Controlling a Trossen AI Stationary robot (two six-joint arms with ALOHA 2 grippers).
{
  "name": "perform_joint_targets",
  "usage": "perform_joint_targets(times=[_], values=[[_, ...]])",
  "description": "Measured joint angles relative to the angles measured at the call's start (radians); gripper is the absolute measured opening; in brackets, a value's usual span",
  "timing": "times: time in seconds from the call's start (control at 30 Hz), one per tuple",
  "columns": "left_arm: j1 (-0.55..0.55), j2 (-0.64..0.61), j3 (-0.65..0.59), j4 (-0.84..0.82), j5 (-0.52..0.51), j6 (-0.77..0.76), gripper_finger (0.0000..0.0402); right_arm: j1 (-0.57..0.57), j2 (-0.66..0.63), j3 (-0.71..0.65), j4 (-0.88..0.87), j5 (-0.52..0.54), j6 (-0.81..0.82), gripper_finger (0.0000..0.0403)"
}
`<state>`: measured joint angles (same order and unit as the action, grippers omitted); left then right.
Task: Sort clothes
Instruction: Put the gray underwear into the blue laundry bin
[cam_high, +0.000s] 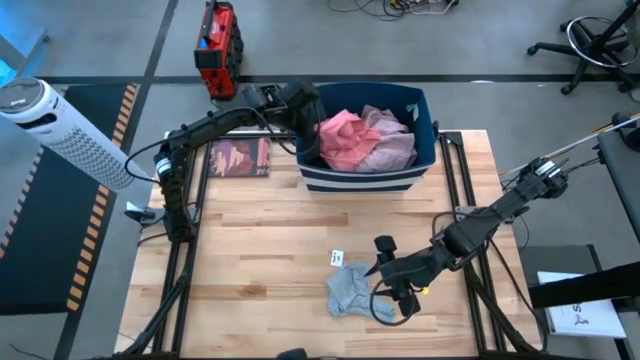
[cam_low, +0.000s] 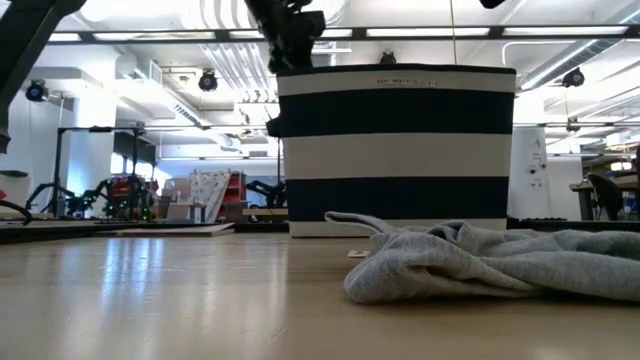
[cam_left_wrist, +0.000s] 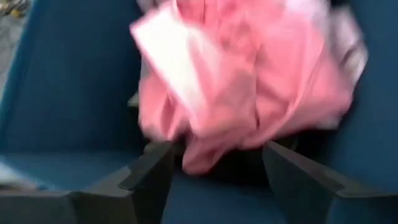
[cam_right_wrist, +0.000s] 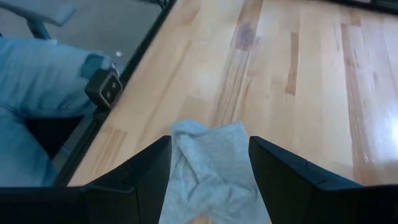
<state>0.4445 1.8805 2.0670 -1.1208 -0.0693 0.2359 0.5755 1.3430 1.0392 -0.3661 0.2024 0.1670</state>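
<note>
A robotics lab or workshop: grey concrete floor (cam_high: 90, 30), rolling office chair (cam_high: 598, 40), red equipment case (cam_high: 216, 40), ceiling strip lights (cam_low: 150, 35), other robot rigs (cam_low: 110, 195) behind the wooden worktop (cam_high: 260, 240).

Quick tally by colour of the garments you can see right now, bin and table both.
Pink: 1, in the striped bin, the pink garment
Mauve-pink: 1, in the bin, the mauve-pink garment
Grey: 1, on the table, the grey garment
Total: 3 visible; anything buried deeper in the bin cannot be counted.
</note>
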Motion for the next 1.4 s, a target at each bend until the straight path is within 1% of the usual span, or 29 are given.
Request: perform_joint_targets(times=[0.1, 0.2, 0.23, 0.33, 0.37, 0.4, 0.5, 0.63, 0.7, 0.77, 0.9, 0.97, 1.13, 1.27, 1.4], values=[[-0.050, 0.000, -0.001, -0.079, -0.120, 0.037, 0.0193, 0.000, -0.005, 0.002, -0.036, 0.000, 0.006, 0.0199], [-0.126, -0.001, -0.001, -0.121, -0.238, 0.059, 0.0126, 0.000, -0.006, -0.009, -0.051, 0.000, 0.020, 0.0199], [-0.153, -0.003, -0.001, -0.130, -0.255, 0.064, 0.0100, 0.000, -0.004, -0.013, -0.053, 0.000, 0.027, 0.0199], [-0.228, -0.019, -0.002, -0.135, -0.257, 0.066, 0.0025, 0.000, -0.002, -0.025, -0.048, -0.001, 0.043, 0.0199], [-0.249, -0.029, -0.001, -0.135, -0.257, 0.064, 0.0013, 0.000, -0.001, -0.028, -0.050, -0.001, 0.043, 0.0199], [-0.269, -0.039, -0.002, -0.134, -0.257, 0.058, 0.0010, 0.000, 0.000, -0.030, -0.050, -0.001, 0.043, 0.0199], [-0.314, -0.081, -0.008, -0.131, -0.257, 0.029, 0.0017, 0.000, 0.000, -0.030, -0.048, -0.001, 0.043, 0.0199], [-0.350, -0.175, -0.067, -0.077, -0.245, -0.049, 0.0003, 0.000, 0.000, -0.030, -0.046, -0.001, 0.043, 0.0199], [-0.367, -0.246, -0.144, -0.009, -0.204, -0.080, 0.0003, 0.000, 0.000, -0.031, -0.041, 0.000, 0.043, 0.0199], [-0.388, -0.327, -0.254, 0.102, -0.180, -0.095, 0.0003, 0.000, 0.003, -0.033, -0.040, 0.000, 0.043, 0.0199], [-0.435, -0.508, -0.532, 0.351, -0.172, -0.118, 0.0001, 0.000, 0.013, -0.034, -0.036, 0.008, 0.042, 0.0199], [-0.462, -0.598, -0.671, 0.491, -0.152, -0.138, 0.0001, -0.002, 0.022, -0.034, -0.030, 0.008, 0.042, 0.0199], [-0.557, -0.791, -1.003, 0.842, -0.120, -0.171, 0.0000, -0.012, 0.073, -0.034, 0.002, 0.008, 0.055, 0.0199], [-0.640, -0.893, -1.219, 1.077, -0.114, -0.172, 0.0000, -0.031, 0.139, -0.034, 0.016, 0.007, 0.103, 0.0199], [-0.704, -0.946, -1.394, 1.313, -0.114, -0.177, 0.0000, -0.044, 0.216, -0.031, 0.023, -0.012, 0.133, 0.0209]])
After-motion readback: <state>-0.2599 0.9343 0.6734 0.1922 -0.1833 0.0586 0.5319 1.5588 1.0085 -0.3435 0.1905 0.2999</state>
